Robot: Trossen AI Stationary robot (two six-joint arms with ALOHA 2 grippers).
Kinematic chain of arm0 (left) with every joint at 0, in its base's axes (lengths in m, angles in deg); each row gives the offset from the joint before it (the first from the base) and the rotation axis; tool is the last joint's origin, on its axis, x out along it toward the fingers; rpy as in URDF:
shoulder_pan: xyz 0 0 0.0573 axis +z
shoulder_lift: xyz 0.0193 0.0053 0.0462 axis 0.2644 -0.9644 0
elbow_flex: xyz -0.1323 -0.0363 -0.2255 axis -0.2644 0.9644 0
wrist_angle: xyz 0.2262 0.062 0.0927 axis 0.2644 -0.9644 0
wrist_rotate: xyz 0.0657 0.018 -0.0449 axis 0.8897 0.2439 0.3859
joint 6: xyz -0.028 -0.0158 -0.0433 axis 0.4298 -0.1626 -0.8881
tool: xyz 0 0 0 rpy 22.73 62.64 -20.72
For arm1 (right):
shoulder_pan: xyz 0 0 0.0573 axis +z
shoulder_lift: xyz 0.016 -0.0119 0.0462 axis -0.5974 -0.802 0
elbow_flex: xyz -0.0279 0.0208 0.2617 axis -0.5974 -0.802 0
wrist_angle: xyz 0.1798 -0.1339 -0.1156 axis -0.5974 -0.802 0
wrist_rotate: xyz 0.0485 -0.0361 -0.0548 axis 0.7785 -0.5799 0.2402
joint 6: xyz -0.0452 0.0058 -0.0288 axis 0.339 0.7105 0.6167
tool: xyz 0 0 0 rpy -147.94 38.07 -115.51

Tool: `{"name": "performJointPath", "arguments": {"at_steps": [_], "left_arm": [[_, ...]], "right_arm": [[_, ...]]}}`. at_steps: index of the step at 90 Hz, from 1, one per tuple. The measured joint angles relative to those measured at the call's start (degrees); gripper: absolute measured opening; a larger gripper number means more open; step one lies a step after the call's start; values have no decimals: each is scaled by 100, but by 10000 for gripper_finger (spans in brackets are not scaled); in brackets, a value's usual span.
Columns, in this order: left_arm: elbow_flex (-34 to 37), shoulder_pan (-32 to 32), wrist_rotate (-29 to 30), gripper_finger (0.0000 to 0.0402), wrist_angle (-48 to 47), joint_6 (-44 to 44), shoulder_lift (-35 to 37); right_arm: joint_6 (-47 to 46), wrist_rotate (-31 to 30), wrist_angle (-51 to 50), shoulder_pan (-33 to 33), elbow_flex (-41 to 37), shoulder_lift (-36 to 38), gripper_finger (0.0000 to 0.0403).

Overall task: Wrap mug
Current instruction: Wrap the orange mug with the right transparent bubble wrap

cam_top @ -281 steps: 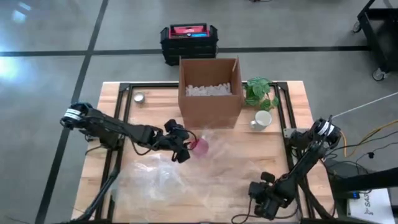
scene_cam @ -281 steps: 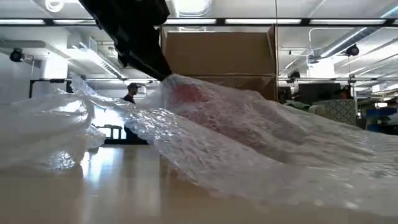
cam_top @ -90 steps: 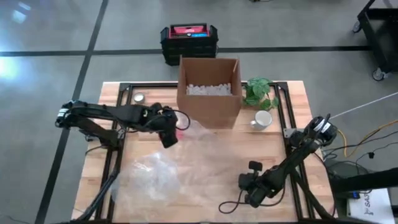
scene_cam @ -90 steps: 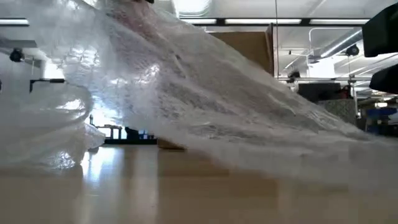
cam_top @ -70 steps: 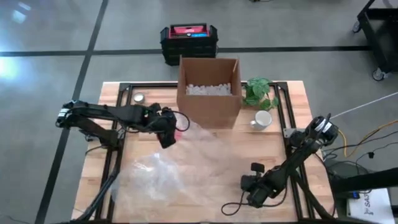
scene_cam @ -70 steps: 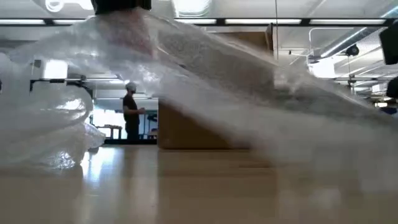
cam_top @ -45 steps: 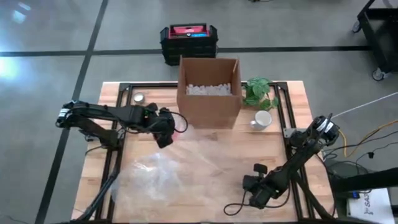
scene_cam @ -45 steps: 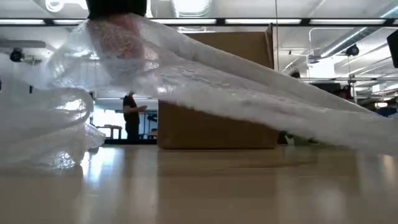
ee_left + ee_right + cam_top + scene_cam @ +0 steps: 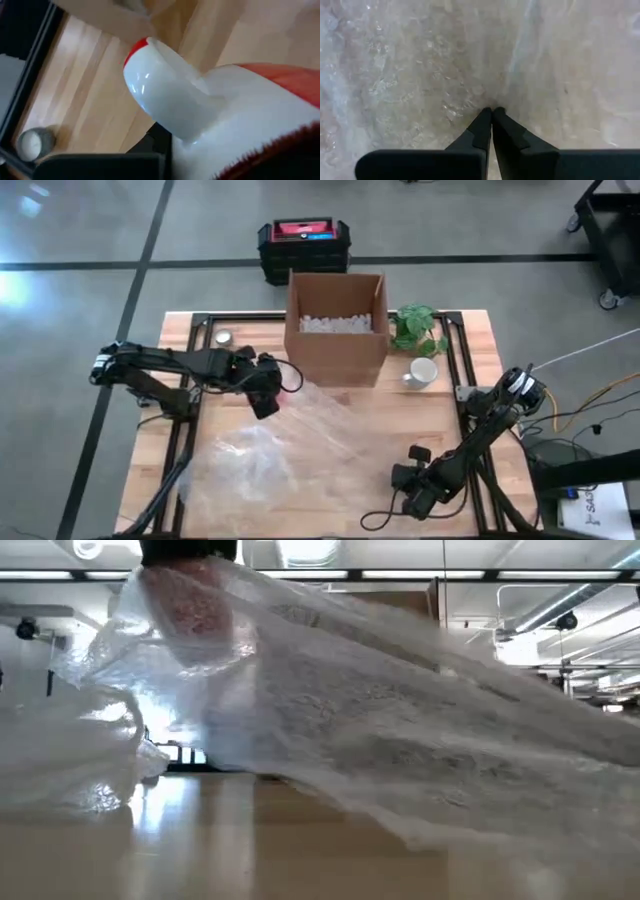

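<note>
- Mug (image 9: 210,105), red outside and glossy white on its handle and inside, hangs above the wooden table (image 9: 470,340) just beside the front left corner of the cardboard box (image 9: 337,330), held up by the left gripper (image 9: 268,387); in the left wrist view the handle fills the picture and the dark fingers close around it.
- Bubble wrap (image 9: 300,445), clear and crinkled, drapes from the raised mug down across the table's middle toward the right gripper (image 9: 418,488), with a bunched heap lying at the table's front left.
- Right gripper sits low near the table's front right edge, its fingers (image 9: 485,130) pressed together, pinching the sheet's far corner.
- Seen from table height, the mug (image 9: 195,610) is only a reddish blur behind the film, and the wrap (image 9: 400,740) veils most of the box and the room beyond.
- Beside the box stand a small green plant (image 9: 418,328) and a white cup (image 9: 421,372); a small round tin (image 9: 222,337) lies at the back left.
</note>
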Motion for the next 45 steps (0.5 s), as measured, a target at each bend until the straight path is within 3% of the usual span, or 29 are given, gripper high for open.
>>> {"name": "performJointPath", "arguments": {"at_steps": [24, 45], "left_arm": [[25, -27, -326, 12, 516, 76, -230], [63, -110, -530, 12, 739, 209, -1054]], "right_arm": [[-96, -154, -417, -26, 329, 328, 11], [-98, -210, -562, -28, 431, 638, 50]]}}
